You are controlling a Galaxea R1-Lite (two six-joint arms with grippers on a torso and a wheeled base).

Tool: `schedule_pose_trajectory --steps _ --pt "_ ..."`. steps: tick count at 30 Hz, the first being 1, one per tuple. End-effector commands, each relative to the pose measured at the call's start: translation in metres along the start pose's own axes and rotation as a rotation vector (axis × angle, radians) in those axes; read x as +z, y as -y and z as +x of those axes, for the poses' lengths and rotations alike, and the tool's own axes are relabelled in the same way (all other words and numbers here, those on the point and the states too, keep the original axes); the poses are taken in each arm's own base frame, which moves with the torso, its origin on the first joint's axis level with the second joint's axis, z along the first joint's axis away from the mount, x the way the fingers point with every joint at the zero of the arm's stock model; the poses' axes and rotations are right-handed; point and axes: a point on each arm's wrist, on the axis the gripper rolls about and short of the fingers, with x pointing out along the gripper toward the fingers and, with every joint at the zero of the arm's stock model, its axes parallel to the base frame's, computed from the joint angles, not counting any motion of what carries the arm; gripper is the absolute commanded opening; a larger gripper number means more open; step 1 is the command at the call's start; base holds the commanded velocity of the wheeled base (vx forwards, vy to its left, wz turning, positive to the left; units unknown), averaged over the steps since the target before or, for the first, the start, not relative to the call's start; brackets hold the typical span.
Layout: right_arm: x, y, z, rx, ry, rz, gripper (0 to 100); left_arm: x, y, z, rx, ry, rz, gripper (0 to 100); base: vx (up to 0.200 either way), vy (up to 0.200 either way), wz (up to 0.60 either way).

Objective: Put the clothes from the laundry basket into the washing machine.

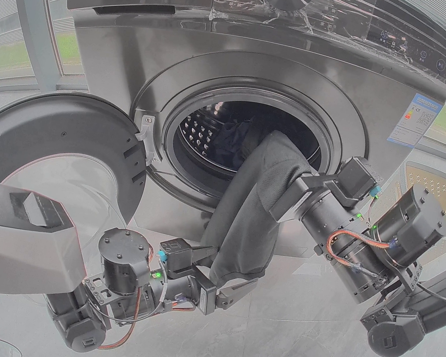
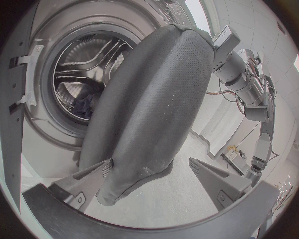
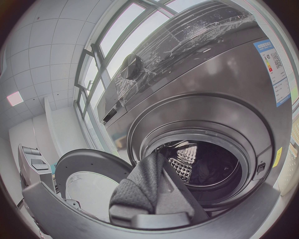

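The washing machine [image 1: 142, 57] stands with its round door [image 1: 57, 133] swung wide to the robot's left, and some dark clothes [image 1: 229, 138] already lie in the drum. A long grey garment [image 1: 252, 203] hangs from the right hand in front of the drum down toward the floor. The right hand [image 1: 290, 192] is clamped on its top at the opening. The left hand [image 1: 225, 271] sits spread wide around its lower end. The loading step looks half done; next, the garment likely needs lifting and pushing inside.
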Motion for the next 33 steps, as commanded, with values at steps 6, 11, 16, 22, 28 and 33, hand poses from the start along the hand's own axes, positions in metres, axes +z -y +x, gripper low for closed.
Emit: schedule_pose_trajectory --steps 6,11,16,22,28,33 --pt "-0.005 0.0 0.002 -0.003 -0.011 0.001 0 -0.001 0.012 0.017 -0.044 0.027 0.006 100 0.0 0.0 0.0" --pt "-0.009 0.001 0.002 -0.006 -0.019 0.0 0 -0.008 0.014 0.025 -0.048 0.017 0.005 100 0.0 0.0 0.0" --pt "-0.009 0.001 0.002 -0.009 -0.019 0.002 0 -0.014 0.01 0.041 -0.037 0.033 0.007 100 0.0 0.0 0.0" --pt "-0.009 0.0 0.002 -0.008 -0.021 0.002 0 -0.018 0.005 0.056 0.003 0.057 0.013 100 0.0 0.0 0.0" --pt "-0.01 0.0 0.002 -0.008 -0.022 0.004 0 -0.017 0.005 0.059 0.023 0.07 0.02 100 0.0 0.0 0.0" --pt "-0.01 -0.002 0.001 -0.001 -0.024 0.008 0 -0.016 -0.001 0.063 0.082 0.097 0.028 0 0.0 0.0 0.0"
